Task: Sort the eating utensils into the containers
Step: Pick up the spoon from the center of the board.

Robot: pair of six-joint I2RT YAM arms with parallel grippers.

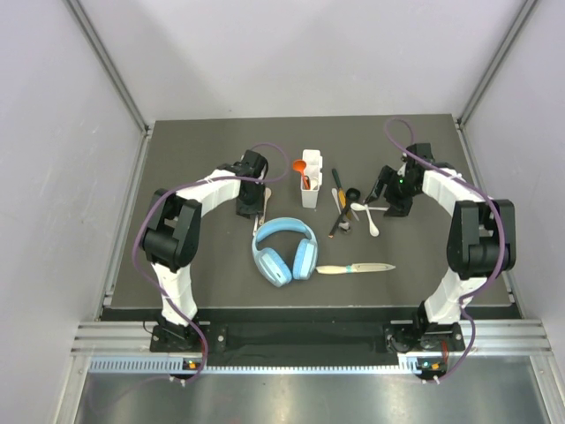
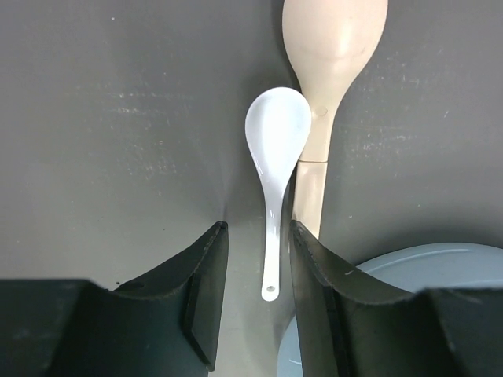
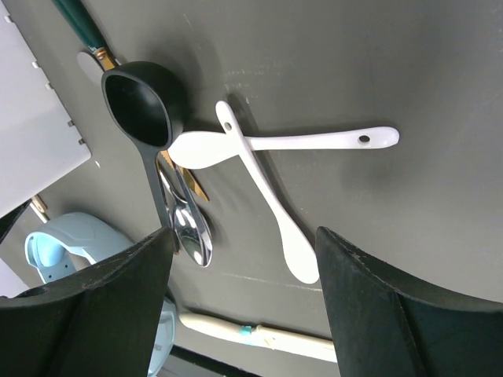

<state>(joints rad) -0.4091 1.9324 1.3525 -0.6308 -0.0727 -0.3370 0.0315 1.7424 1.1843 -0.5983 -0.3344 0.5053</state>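
The white divided caddy (image 1: 312, 190) stands at the table's middle and holds an orange-red spoon (image 1: 300, 165). My left gripper (image 2: 255, 275) is open, low over the table, its jaws on either side of the handle end of a small white spoon (image 2: 275, 153) without touching it. A beige spoon (image 2: 330, 55) lies right beside that spoon. My right gripper (image 3: 244, 259) is open wide above two crossed white spoons (image 3: 271, 200), a black scoop spoon (image 3: 145, 102) and a metal spoon (image 3: 189, 224). A cream-handled knife (image 1: 355, 268) lies nearer the front.
Light-blue headphones (image 1: 284, 250) lie in front of the caddy, close to my left gripper; their rim shows in the left wrist view (image 2: 409, 271). A green-handled utensil (image 3: 82, 27) lies by the caddy's side (image 3: 31, 149). Grey walls stand around the table.
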